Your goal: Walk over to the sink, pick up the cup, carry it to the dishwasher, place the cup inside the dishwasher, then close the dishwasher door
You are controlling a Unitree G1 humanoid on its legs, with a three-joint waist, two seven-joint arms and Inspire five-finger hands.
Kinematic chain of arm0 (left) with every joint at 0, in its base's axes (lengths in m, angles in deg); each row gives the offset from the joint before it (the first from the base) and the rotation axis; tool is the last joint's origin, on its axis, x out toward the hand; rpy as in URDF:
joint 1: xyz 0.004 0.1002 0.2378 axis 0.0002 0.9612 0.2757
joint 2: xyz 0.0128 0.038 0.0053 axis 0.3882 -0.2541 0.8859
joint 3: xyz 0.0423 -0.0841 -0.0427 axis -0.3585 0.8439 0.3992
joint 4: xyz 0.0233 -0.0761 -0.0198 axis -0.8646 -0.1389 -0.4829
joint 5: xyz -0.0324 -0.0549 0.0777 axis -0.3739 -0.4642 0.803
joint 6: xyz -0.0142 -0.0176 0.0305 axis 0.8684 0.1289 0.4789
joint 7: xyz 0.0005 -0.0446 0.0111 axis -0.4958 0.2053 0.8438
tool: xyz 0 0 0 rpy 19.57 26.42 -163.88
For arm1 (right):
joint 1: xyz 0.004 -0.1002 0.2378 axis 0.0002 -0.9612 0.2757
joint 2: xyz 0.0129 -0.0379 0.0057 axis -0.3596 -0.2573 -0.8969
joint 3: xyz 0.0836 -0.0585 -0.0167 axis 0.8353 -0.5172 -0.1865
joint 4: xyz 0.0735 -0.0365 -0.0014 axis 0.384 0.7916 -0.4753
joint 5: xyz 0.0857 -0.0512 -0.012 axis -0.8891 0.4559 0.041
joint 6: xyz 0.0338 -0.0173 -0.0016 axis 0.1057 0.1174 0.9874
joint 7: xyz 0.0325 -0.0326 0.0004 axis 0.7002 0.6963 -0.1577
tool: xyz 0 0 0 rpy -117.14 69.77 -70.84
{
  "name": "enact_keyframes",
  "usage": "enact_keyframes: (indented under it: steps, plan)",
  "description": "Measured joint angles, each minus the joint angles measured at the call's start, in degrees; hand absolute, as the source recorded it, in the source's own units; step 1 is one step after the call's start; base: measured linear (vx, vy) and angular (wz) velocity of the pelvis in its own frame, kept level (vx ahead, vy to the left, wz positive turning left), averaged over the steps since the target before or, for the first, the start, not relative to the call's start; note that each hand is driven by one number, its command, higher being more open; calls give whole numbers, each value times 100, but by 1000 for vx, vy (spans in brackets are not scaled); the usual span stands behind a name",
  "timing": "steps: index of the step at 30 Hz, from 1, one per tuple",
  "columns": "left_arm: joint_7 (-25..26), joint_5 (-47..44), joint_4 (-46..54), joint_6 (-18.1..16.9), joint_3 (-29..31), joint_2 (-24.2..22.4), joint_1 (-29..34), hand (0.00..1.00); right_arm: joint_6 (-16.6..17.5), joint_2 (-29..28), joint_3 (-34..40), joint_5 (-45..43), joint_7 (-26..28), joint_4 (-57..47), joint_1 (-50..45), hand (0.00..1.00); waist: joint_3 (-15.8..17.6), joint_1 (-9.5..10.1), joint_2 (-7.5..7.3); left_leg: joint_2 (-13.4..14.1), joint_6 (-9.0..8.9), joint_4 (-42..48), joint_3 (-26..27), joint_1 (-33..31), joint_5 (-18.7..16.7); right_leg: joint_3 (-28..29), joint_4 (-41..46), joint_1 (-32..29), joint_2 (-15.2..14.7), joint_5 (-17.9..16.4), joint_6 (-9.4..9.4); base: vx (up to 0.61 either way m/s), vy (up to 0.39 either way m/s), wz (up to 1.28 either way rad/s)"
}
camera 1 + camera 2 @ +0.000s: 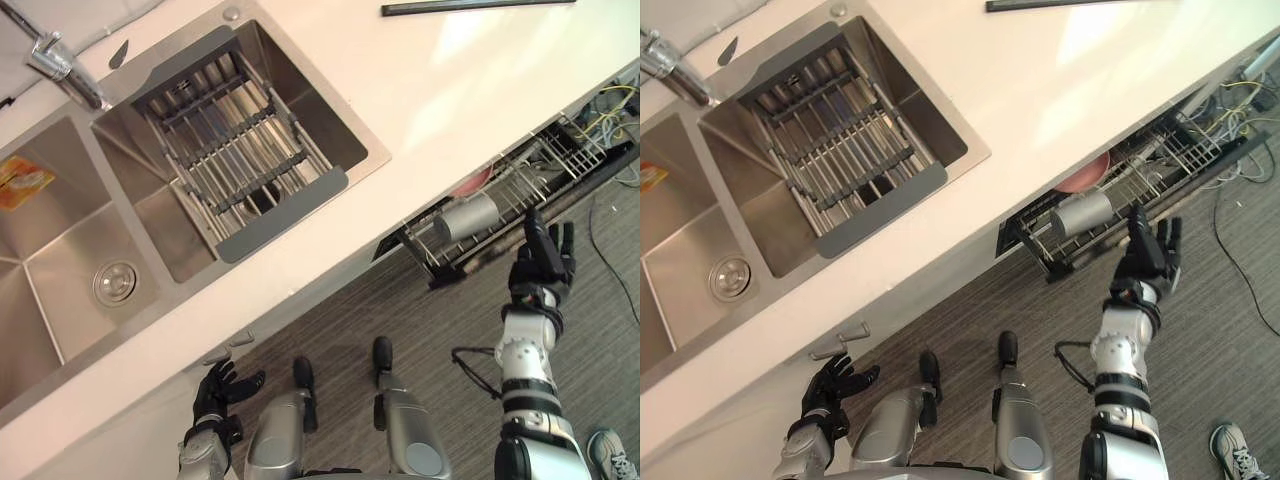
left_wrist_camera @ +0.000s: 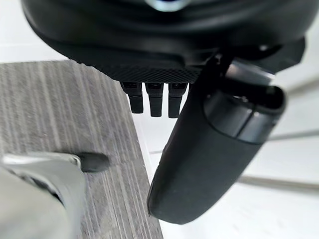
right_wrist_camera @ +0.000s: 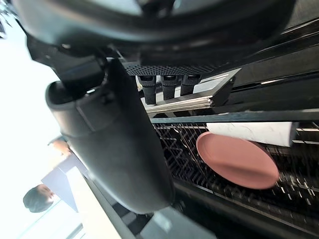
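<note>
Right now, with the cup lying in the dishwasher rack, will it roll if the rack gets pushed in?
Probably a little. The cup lies on its side, so its round wall could roll, though the wires of the rack would likely check it. Its wall looks smooth, so it is perhaps slippery to grip. The right hand, open, hovers beside the rack.

**Countertop, drainer and floor clutter noted**

A white countertop (image 1: 480, 110) was seen running across the view, with a long dark strip (image 1: 478, 6) laid at its far edge. A chrome tap (image 1: 60, 65) was mounted near a slatted metal drainer (image 1: 240, 150) edged in grey. A yellow packet (image 1: 22, 182) was seen well apart from the drainer. A pink plate (image 3: 237, 160) was glimpsed below the countertop's front edge. Tangled yellow wires (image 1: 605, 105) were noted nearby, and a person's shoe (image 1: 612, 455) was seen on the grey striped floor (image 1: 400, 300)
</note>
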Motion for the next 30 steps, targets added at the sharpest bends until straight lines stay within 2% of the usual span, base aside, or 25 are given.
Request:
enact_keyframes:
  steps: [7, 12, 14, 18, 21, 24, 27, 30]
  plan:
    - [1, 10, 2, 7, 9, 28, 9, 90, -7, 215, -681, -1, 35, 714, 714, 90, 4, 231, 7, 17, -57, 4, -483, -120, 71, -348, -223, 179, 80, 81, -56, -11, -24, 24]
    - [0, 10, 23, 8, 3, 43, -44, 90, -80, 259, -883, 433, 361, 1155, 777, 90, 18, 230, -19, 23, -81, 128, -637, -180, 56, -468, -252, 256, 103, 99, -81, -31, 1, 13]
    - [-4, 11, 23, 6, 2, 155, -96, 90, -175, 360, -912, 810, 367, 1510, 935, 90, 83, 263, -133, 50, -103, 224, -702, -238, 26, -516, -323, 309, 118, 99, -85, -82, -2, 12]
    - [-7, 11, 13, 24, -73, 248, -119, 90, -392, 514, -1027, 1451, 384, 1812, 882, 90, 79, 270, -271, 42, -162, 264, -915, -337, 24, -673, -373, 314, 127, 102, -92, -67, -1, 21]
    - [-18, 12, 10, 38, -215, 265, -124, 90, -654, 540, -1219, 2168, 554, 1807, 428, 90, 21, 277, -376, 38, -189, 248, -1015, -330, 67, -773, -372, 365, 130, 85, -72, 20, 13, 16]
    - [-28, 119, 19, 57, -311, 278, -147, 90, -972, 212, -1467, 3058, 736, 1729, -395, 90, -38, 257, -470, 9, -194, 122, -1159, -150, 80, -922, -359, 568, 112, 27, -35, 80, 29, 24]
    - [-37, 236, 19, 132, -312, 320, -109, 90, -1104, -22, -1456, 3844, 768, 1418, -1207, 90, -201, 250, -531, -52, -188, 6, -1173, 30, 83, -948, -321, 696, 53, -76, 21, 96, 46, 12]
    - [-40, 381, 15, 144, -296, 437, -8, 90, -1107, -81, -1310, 4347, 771, 1080, -1993, 90, -459, 123, -624, -143, -157, -138, -1173, 258, 79, -965, -316, 873, -26, -159, 101, 90, 62, 7]
